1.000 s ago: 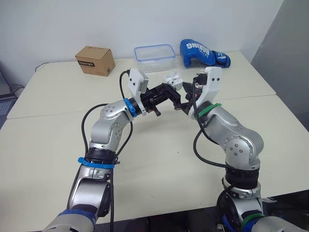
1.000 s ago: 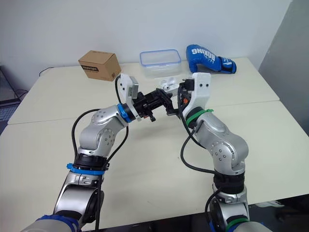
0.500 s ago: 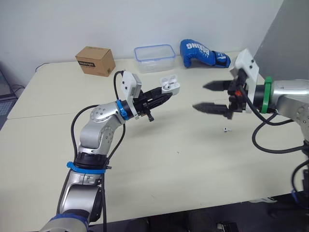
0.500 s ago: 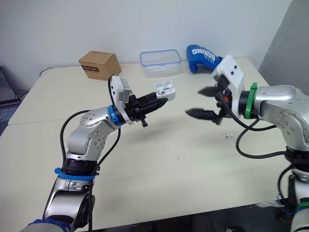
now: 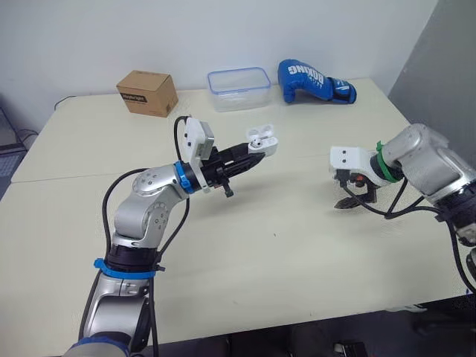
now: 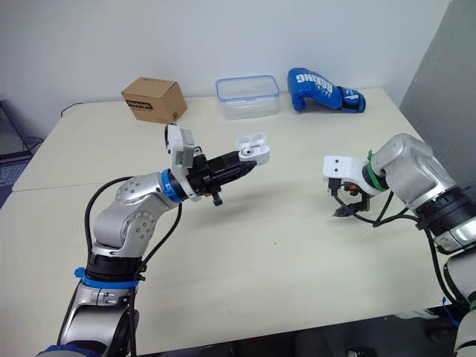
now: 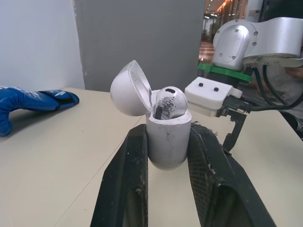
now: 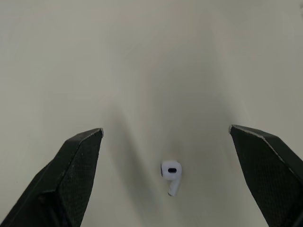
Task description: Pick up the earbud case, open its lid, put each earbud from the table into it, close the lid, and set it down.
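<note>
Okay, over the flat cream table (image 5: pixel 282 245) my left gripper (image 5: pixel 249 154) is clamped on the rounded white plastic earbud case (image 7: pixel 166 142), held in the air with its lid (image 7: pixel 129 90) flipped open and one white earbud (image 7: pixel 166 101) seated inside. My right gripper (image 8: pixel 165 130) is spread wide just above the loose white earbud (image 8: pixel 171 174) lying on the table.

1 white earbud (image 8: pixel 171 176) on the table (image 8: pixel 151 56), midway between the right pincer's (image 8: pixel 165 130) 2 wide-spread fingers (image 8: pixel 71 175), apparently clear of both
</note>
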